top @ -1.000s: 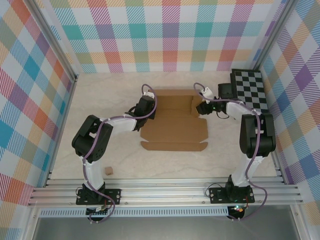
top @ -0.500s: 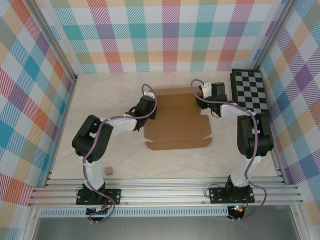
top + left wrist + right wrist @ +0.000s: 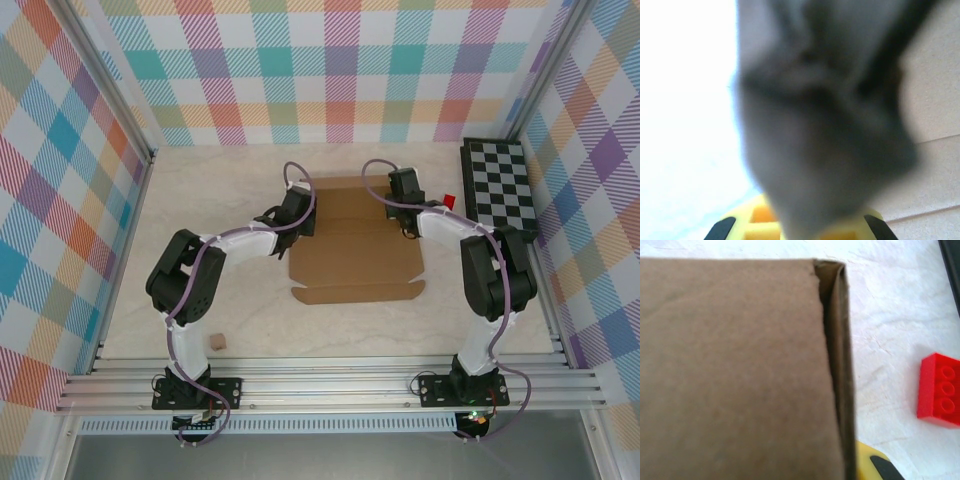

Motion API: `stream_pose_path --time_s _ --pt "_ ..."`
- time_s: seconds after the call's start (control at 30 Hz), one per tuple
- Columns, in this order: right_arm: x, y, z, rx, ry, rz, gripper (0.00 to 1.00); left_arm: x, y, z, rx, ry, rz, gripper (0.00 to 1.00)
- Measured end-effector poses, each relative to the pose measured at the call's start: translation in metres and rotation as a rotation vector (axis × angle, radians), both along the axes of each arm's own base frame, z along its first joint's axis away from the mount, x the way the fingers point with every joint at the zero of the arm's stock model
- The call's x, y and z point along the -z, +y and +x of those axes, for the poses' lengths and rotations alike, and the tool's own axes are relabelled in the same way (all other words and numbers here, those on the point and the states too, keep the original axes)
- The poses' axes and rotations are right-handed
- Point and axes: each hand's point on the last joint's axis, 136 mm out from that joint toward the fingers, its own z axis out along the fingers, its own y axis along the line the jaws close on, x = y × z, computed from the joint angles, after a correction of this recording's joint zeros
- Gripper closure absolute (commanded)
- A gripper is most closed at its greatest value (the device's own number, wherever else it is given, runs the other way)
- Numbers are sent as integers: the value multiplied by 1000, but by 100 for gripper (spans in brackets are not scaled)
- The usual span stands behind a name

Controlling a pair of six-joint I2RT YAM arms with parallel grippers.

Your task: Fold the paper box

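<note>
A cube lies by the table's near-left corner. The box lies mid-table. The left gripper is at its left edge and the right gripper at its far-right corner. Both are closed; whether either pinches cardboard is unclear. A red brick lies just beside that corner, and a checkered board lies in the table's far-right corner.

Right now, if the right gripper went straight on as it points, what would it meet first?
The paper box: its brown panel lies directly ahead of the right gripper, apparently very close, though depth is unclear. The red brick sits aside.
</note>
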Motion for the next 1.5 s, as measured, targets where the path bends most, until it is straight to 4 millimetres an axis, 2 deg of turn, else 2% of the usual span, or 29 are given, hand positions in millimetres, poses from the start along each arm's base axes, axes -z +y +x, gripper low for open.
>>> stream_pose_path --time_s 0.17,0.23,0.47,0.63,0.87,0.97,1.23,1.4,1.5 --pt "1 -3 -5 68 15 42 77 0 -3 -1 -8 10 -10 100" --pt "2 -2 -7 73 26 72 72 0 -2 -1 -13 10 -9 100" --pt "7 -7 -17 29 64 196 68 0 -1 2 -22 7 -2 100" --pt "11 -6 -32 -23 72 260 55 0 -2 2 -23 6 -3 100" --pt "8 7 -47 -114 69 321 47 1 0 4 -34 6 9 100" --pt "-10 12 -53 -161 41 339 45 0 0 4 -35 5 10 100" --pt "-92 9 -65 -237 -93 323 39 1 0 4 -32 -5 12 100" --pt "-130 -6 -45 -208 -106 363 38 2 0 5 -27 -26 9 100" --pt "-136 -19 -25 -169 -74 432 39 3 1 5 -23 -32 12 100"
